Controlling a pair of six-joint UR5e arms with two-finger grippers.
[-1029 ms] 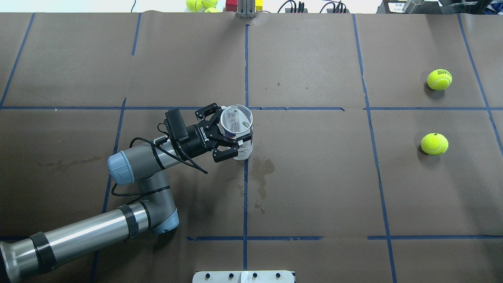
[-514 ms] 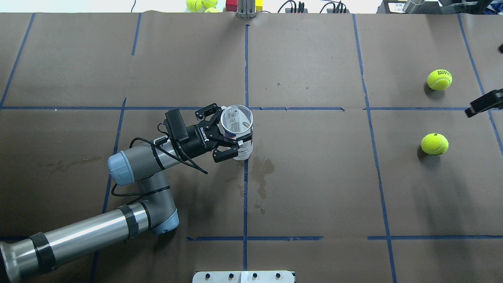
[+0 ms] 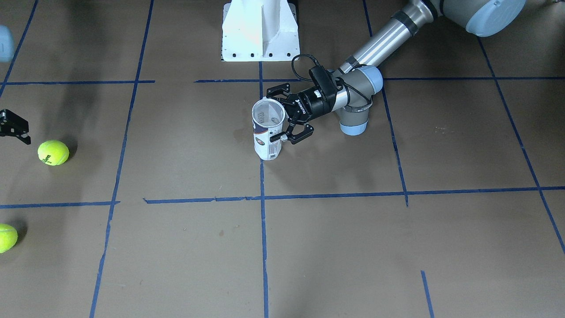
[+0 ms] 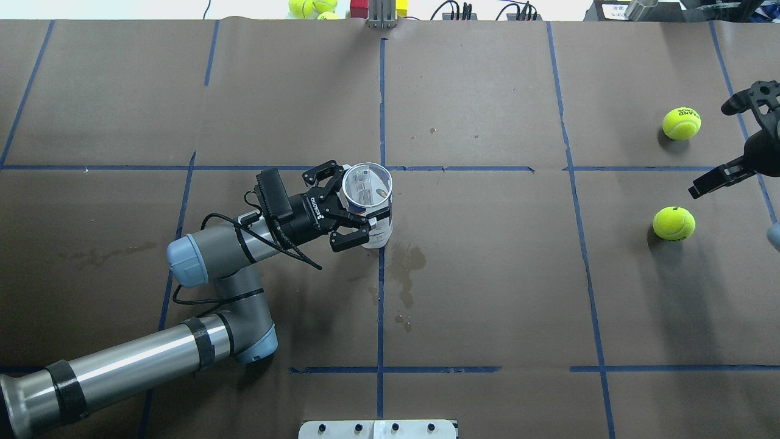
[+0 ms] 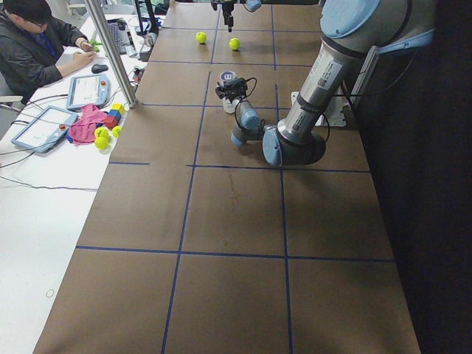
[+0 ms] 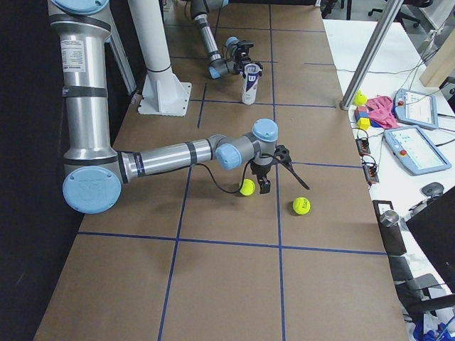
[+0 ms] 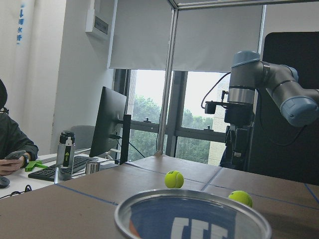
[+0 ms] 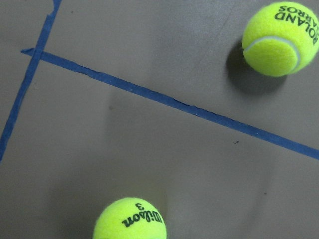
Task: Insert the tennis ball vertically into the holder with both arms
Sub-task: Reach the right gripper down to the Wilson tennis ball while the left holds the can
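The holder (image 4: 367,204), a clear tube with a navy-and-white label, is held upright above the table's middle, its mouth open upward. My left gripper (image 4: 358,204) is shut on the holder from its left side; the front-facing view shows the holder (image 3: 267,132) in the gripper (image 3: 276,115) too. The holder's rim (image 7: 192,215) fills the bottom of the left wrist view. My right gripper (image 4: 708,151) is open at the right edge, above and between two yellow tennis balls: a far ball (image 4: 681,123) and a near ball (image 4: 673,223). The right wrist view looks down on both balls (image 8: 129,220) (image 8: 280,37).
The white pedestal base (image 3: 260,31) stands at the robot's side of the table. More balls and coloured blocks (image 4: 311,7) lie beyond the far edge. A metal post (image 6: 373,53) rises at that edge. An operator (image 5: 37,44) sits behind it. A stain (image 4: 405,268) marks the paper.
My right arm has come in from the right edge, and its open gripper now hangs between the two balls. My left gripper and the holder have not moved.
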